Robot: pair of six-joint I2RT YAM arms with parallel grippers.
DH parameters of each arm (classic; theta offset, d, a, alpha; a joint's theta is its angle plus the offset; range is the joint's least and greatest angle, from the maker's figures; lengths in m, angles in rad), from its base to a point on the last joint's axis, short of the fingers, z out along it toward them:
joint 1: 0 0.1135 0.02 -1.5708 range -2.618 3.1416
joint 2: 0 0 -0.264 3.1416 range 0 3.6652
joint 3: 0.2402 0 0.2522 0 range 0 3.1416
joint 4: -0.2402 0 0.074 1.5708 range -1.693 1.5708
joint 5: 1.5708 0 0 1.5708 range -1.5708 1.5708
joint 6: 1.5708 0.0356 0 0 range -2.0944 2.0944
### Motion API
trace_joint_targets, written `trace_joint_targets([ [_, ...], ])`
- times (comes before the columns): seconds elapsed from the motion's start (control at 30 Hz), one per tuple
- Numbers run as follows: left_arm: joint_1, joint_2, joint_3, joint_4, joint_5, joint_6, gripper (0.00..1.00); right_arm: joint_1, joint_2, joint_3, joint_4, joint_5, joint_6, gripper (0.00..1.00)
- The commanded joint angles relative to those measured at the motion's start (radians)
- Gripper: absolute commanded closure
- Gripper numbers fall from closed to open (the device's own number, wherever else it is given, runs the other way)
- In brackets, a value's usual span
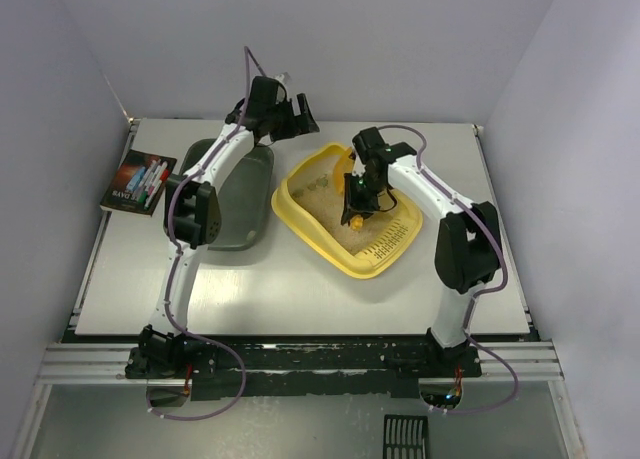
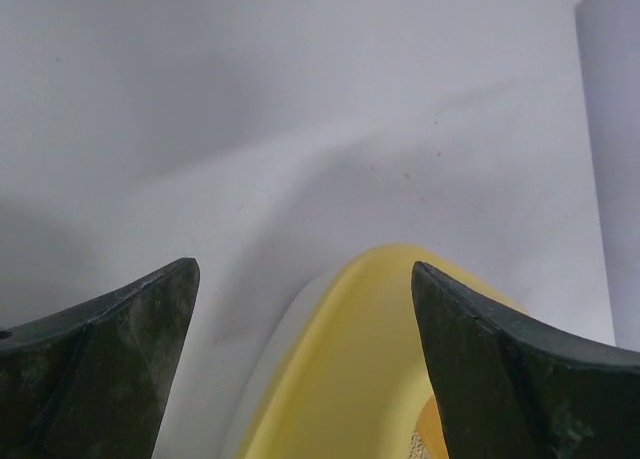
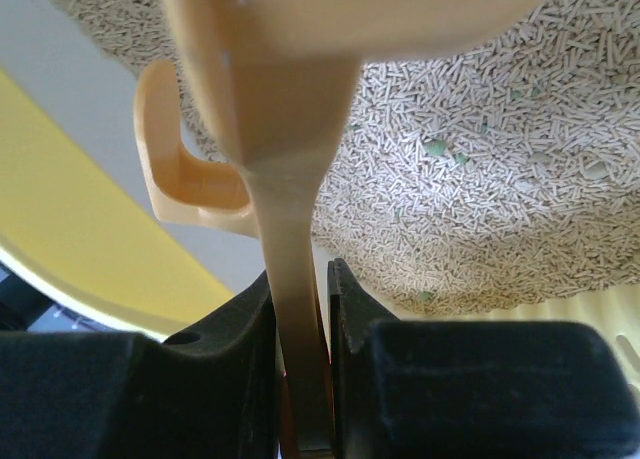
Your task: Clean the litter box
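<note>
The yellow litter box [image 1: 303, 222] lies angled at the table's middle, with beige litter [image 1: 345, 224] and a slotted ledge [image 1: 392, 241] at its near-right end. My right gripper [image 1: 356, 201] is over the box, shut on the handle of the orange-yellow scoop [image 1: 351, 218]. In the right wrist view the handle [image 3: 290, 229] runs up between my closed jaws [image 3: 302, 289], above pellet litter [image 3: 480, 179] with small green bits. The box wall [image 3: 70, 229] is at the left. My left gripper [image 1: 300, 114] is open and empty, above the box's far corner [image 2: 350, 379], which shows between its fingers [image 2: 110, 359].
A dark grey-green tray [image 1: 238, 214] lies left of the litter box, under my left arm. A dark book with marker pictures [image 1: 140, 181] sits at the table's left edge. A black slotted piece [image 1: 405, 437] lies below the table's front rail. Walls close in on three sides.
</note>
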Motion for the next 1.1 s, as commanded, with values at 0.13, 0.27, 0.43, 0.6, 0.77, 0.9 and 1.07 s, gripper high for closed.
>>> trace_joint_targets([
  [0.13, -0.016, -0.057, -0.061, 0.094, 0.029, -0.011, 0.01, 0.042, 0.04, 0.044, -0.043, 0.179, -0.08, 1.0],
  [0.27, -0.018, -0.064, -0.079, 0.073, 0.038, -0.014, 0.01, 0.084, 0.054, 0.04, -0.05, 0.272, -0.096, 1.0],
  [0.43, -0.019, -0.095, -0.135, 0.082, 0.037, -0.023, 0.01, 0.116, 0.096, 0.079, -0.072, 0.268, -0.111, 1.0],
  [0.6, -0.019, -0.146, -0.232, 0.119, 0.04, -0.039, 0.01, 0.116, 0.132, 0.109, -0.09, 0.264, -0.109, 1.0],
  [0.77, -0.019, -0.167, -0.271, 0.125, 0.04, -0.036, 0.01, 0.113, 0.152, 0.117, -0.105, 0.313, -0.101, 1.0],
  [0.9, -0.019, -0.175, -0.286, 0.128, 0.036, -0.033, 0.01, 0.114, 0.164, 0.135, -0.127, 0.354, -0.086, 1.0],
  [1.07, -0.021, -0.18, -0.306, 0.13, 0.067, -0.051, 0.01, 0.114, 0.249, 0.195, -0.168, 0.339, -0.067, 1.0],
])
